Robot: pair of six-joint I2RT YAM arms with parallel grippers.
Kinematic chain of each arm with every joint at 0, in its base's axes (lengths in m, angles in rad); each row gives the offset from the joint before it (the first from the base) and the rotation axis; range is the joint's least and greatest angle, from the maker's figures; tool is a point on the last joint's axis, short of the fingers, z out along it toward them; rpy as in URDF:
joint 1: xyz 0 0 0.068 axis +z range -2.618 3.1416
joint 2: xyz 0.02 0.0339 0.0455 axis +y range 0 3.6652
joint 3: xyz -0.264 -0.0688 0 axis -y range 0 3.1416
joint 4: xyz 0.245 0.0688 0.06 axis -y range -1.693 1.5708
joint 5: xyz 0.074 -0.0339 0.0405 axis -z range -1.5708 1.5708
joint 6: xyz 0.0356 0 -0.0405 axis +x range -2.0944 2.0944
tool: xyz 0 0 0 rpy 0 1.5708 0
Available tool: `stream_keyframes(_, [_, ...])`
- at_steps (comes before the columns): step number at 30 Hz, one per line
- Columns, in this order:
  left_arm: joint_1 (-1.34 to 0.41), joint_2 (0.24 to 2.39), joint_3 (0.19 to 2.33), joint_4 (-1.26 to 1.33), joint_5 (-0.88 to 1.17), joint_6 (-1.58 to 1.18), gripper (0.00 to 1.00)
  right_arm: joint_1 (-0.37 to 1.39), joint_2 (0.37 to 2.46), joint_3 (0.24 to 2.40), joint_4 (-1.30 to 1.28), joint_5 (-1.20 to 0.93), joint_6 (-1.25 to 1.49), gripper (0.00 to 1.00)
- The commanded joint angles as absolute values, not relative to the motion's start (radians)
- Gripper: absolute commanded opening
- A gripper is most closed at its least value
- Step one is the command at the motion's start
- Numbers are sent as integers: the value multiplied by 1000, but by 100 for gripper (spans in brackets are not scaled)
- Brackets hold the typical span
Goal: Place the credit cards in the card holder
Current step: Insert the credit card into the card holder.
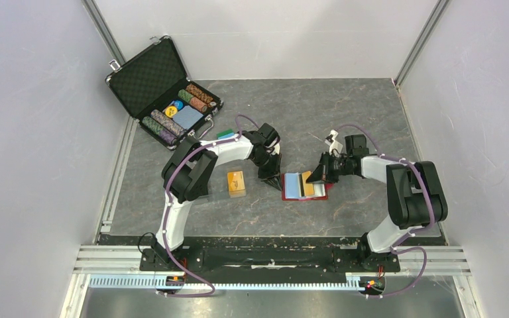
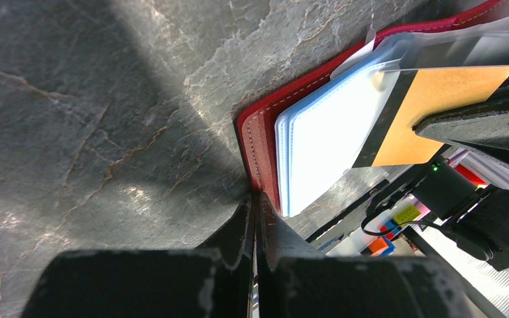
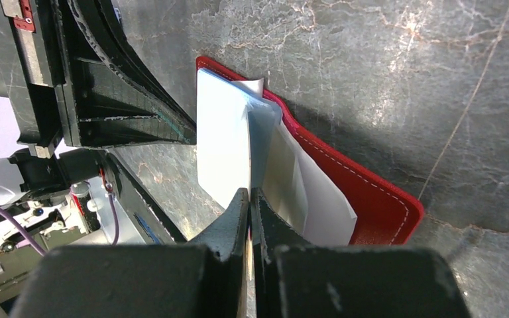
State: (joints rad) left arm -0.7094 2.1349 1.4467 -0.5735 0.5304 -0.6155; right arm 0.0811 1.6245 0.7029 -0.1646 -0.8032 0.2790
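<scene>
Red card holder (image 2: pixel 255 139) lies open mid-table. Left gripper (image 2: pixel 255 199) shut, tips pinching holder's edge, likely to pin it. Right gripper (image 3: pixel 250 195) clamped on orange card (image 2: pixel 437 106), card over clear sleeve (image 2: pixel 325 139) for insertion (spare cards (image 1: pixel 236 183) lie nearby).

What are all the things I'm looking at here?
table: one, grey stone pattern, under everything
chip case: one, black, open, far left corner
poker chips: several rows, mixed colours, inside the chip case
loose credit cards: small stack, orange, left of the card holder
card holder: one, red, lying open, centre
held credit card: one, orange with dark stripe, over the open card holder
left pincer: one, black, shut, at the card holder's left edge
right pincer: one, black, shut on the held credit card
</scene>
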Motion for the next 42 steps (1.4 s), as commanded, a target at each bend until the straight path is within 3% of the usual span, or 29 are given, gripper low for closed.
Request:
stream_keyframes(1, [-729, 2194, 1445, -604, 485, -580, 2, 84, 1644, 702, -95, -813, 270, 0])
stream_keyframes(19, [-729, 2200, 1444, -606, 490, -583, 2, 152, 1609, 579, 122, -776, 424, 3])
stream_keyframes(33, [-729, 2206, 1452, -606, 491, -583, 2, 183, 1513, 727, -231, -526, 243, 53])
stream_keyframes(38, [-729, 2209, 1460, -606, 492, -582, 2, 213, 1510, 769, -302, -484, 217, 63])
stream_keyframes(42, [-729, 2217, 1478, -606, 508, -587, 2, 221, 1511, 790, -339, -460, 199, 64])
